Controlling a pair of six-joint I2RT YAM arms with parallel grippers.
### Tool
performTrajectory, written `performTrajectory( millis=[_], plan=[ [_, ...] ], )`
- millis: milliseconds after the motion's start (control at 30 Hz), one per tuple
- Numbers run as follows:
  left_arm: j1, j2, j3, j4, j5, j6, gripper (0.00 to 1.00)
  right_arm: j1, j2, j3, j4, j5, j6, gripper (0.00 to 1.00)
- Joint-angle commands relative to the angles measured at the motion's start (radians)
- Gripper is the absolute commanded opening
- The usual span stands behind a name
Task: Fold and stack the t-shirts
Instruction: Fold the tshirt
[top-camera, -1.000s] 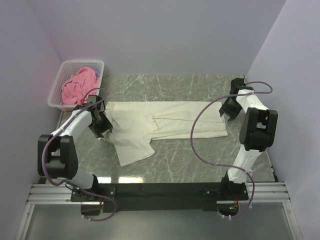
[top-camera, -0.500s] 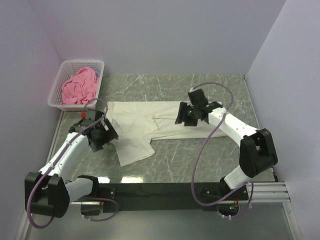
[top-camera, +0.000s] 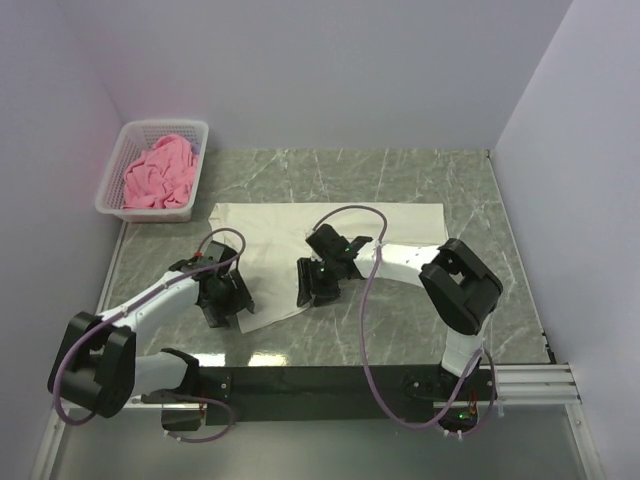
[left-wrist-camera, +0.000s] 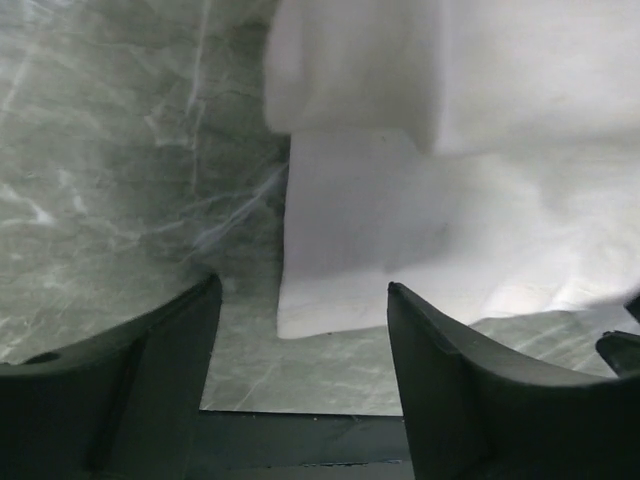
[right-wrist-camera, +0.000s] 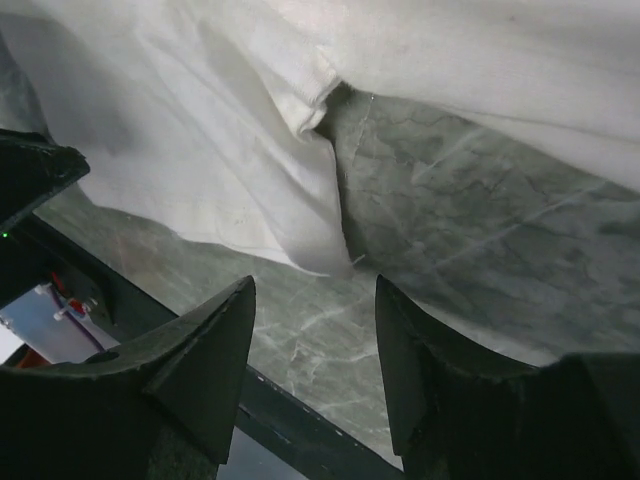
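The cream-white t-shirt (top-camera: 270, 230) lies spread flat across the marble table, with one flap reaching toward the near edge. My left gripper (top-camera: 226, 306) hovers open at that flap's left near corner. In the left wrist view the cloth corner (left-wrist-camera: 340, 250) sits just ahead of the open left gripper (left-wrist-camera: 300, 285). My right gripper (top-camera: 312, 287) stands open at the flap's right edge. The right wrist view shows a fold of the shirt (right-wrist-camera: 200, 130) ahead of the empty right gripper (right-wrist-camera: 314, 281). The pink t-shirt (top-camera: 158, 175) lies bunched in the basket.
A white lattice basket (top-camera: 113, 172) stands at the far left corner against the wall. Walls close in the table (top-camera: 420, 175) on the left, back and right. The black base rail (top-camera: 320, 380) runs along the near edge, just behind both grippers.
The right arm swung from the shirt's far right end across to its near middle. The left arm drew back from the left edge toward the near flap. Both grippers opened wider.
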Motion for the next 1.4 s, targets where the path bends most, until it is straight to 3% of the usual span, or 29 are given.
performTrajectory(
  millis=[0, 167, 267, 367, 400, 467, 500, 600, 700, 1033, 1367],
  plan=[
    [-0.03, 0.044, -0.007, 0.062, 0.016, -0.027, 0.72, 0.01, 0.019, 0.058, 0.021, 0.027, 0.024, 0.58],
    [-0.076, 0.1, -0.01, 0.084, 0.016, -0.038, 0.65, 0.023, 0.055, 0.062, 0.017, 0.039, 0.024, 0.56],
    [-0.087, 0.119, -0.014, 0.089, 0.018, -0.039, 0.54, 0.032, 0.07, 0.065, 0.016, 0.038, 0.02, 0.53],
    [-0.098, 0.12, -0.009, 0.081, 0.015, -0.041, 0.36, 0.038, 0.076, 0.075, 0.008, 0.033, 0.017, 0.47],
    [-0.096, 0.116, -0.004, 0.076, 0.007, -0.042, 0.24, 0.039, 0.075, 0.078, 0.005, 0.031, 0.012, 0.42],
    [-0.098, 0.101, 0.003, 0.067, -0.006, -0.044, 0.11, 0.042, 0.073, 0.091, -0.009, 0.034, 0.008, 0.33],
    [-0.099, 0.094, 0.012, 0.064, -0.029, -0.049, 0.01, 0.039, 0.073, 0.096, -0.01, 0.039, 0.001, 0.24],
    [-0.098, 0.068, 0.029, 0.059, -0.031, -0.058, 0.01, 0.039, 0.067, 0.111, -0.024, 0.042, -0.003, 0.09],
    [-0.098, 0.055, 0.078, 0.029, -0.031, -0.061, 0.01, 0.038, 0.062, 0.147, -0.052, 0.047, -0.011, 0.0],
    [-0.078, 0.134, 0.402, -0.054, -0.169, 0.023, 0.01, -0.057, 0.055, 0.312, -0.147, 0.001, -0.002, 0.0],
    [-0.006, 0.35, 0.649, 0.067, -0.195, 0.193, 0.01, -0.169, 0.169, 0.467, -0.121, -0.151, 0.075, 0.0]
  ],
)
